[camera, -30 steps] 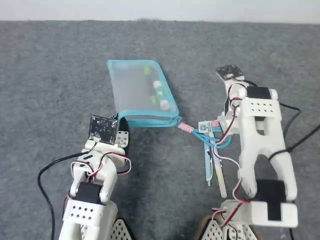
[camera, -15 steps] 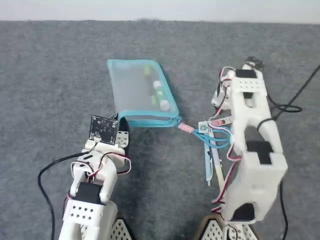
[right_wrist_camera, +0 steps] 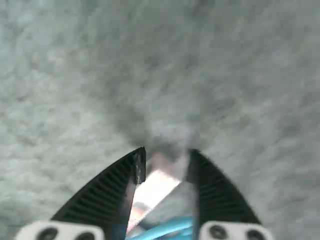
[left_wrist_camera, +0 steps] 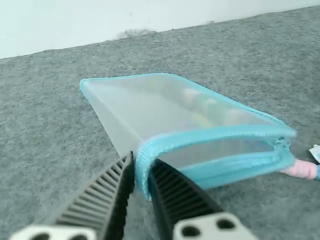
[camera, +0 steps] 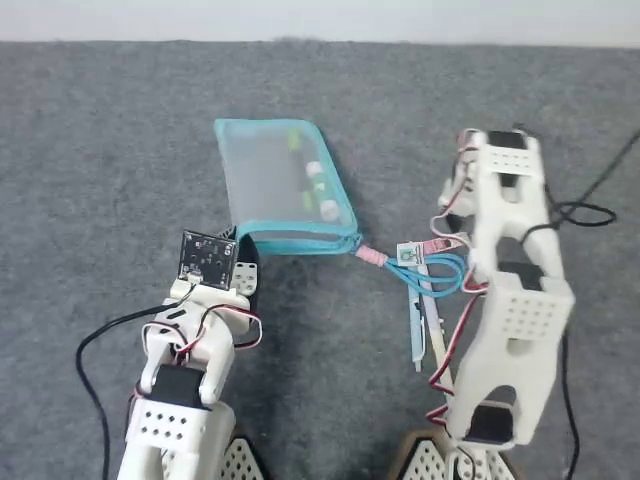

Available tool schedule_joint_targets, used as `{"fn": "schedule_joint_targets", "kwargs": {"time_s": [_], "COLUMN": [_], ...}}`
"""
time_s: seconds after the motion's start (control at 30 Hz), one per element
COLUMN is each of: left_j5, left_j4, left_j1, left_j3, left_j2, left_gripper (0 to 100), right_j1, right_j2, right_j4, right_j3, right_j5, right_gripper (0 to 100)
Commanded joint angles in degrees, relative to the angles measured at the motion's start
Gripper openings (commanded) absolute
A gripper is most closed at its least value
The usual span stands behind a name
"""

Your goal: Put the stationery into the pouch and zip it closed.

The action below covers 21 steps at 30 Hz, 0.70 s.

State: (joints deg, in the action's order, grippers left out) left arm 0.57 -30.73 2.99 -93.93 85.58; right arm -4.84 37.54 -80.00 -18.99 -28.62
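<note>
I find the left gripper (left_wrist_camera: pixel 141 165) clamped on the near corner of the translucent teal-edged zip pouch (left_wrist_camera: pixel 170 107). The right gripper (right_wrist_camera: pixel 165 161) stands apart, straddling a pale tag (right_wrist_camera: pixel 154 187). The light-blue and white pens (camera: pixel 415 335) lie beside its arm.

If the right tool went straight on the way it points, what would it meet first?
Probably the grey mat ahead of the right tool; a pale strip lies between its fingers, depth unclear.

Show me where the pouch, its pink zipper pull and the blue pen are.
pouch (camera: pixel 275 180), high view, on its clear flat side.
zipper pull (camera: pixel 372 256), high view, on the pink tab.
pen (camera: pixel 415 332), high view, on the middle of its blue barrel.
</note>
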Motion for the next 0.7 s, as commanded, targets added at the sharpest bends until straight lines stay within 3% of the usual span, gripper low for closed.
{"fn": "schedule_joint_targets", "kwargs": {"time_s": [0.0, 0.1, 0.23, 0.4, 0.6, 0.67], "left_j5": [-0.62, -0.62, -0.70, -0.70, -0.70, -0.70], "left_j4": [1.41, 1.41, 1.41, 1.41, 1.41, 1.41], "left_j1": [-0.18, -0.18, -0.18, -0.09, -0.18, -0.18], "left_j3": [1.01, 1.01, 1.01, 1.01, 0.31, 0.22], "left_j2": [1.05, 1.05, 1.05, 1.05, 1.05, 1.05], "left_gripper": [1, 1, 1, 1, 1, 1], "right_j1": [-5.67, -9.54, -12.18, -3.56, 6.20, 8.22], "right_j2": [-1.63, -1.98, -2.42, -1.98, -1.80, -1.71], "right_j4": [1.01, 1.45, -3.56, -14.90, -16.04, -14.55], "right_j3": [-2.99, -5.80, -9.85, -15.03, -15.30, -15.03], "right_j5": [9.85, 15.65, 15.65, 20.31, 2.37, -0.26], "right_gripper": [1.3, 0.9, 3.2, 18.8, 15.5, 13.7]}}
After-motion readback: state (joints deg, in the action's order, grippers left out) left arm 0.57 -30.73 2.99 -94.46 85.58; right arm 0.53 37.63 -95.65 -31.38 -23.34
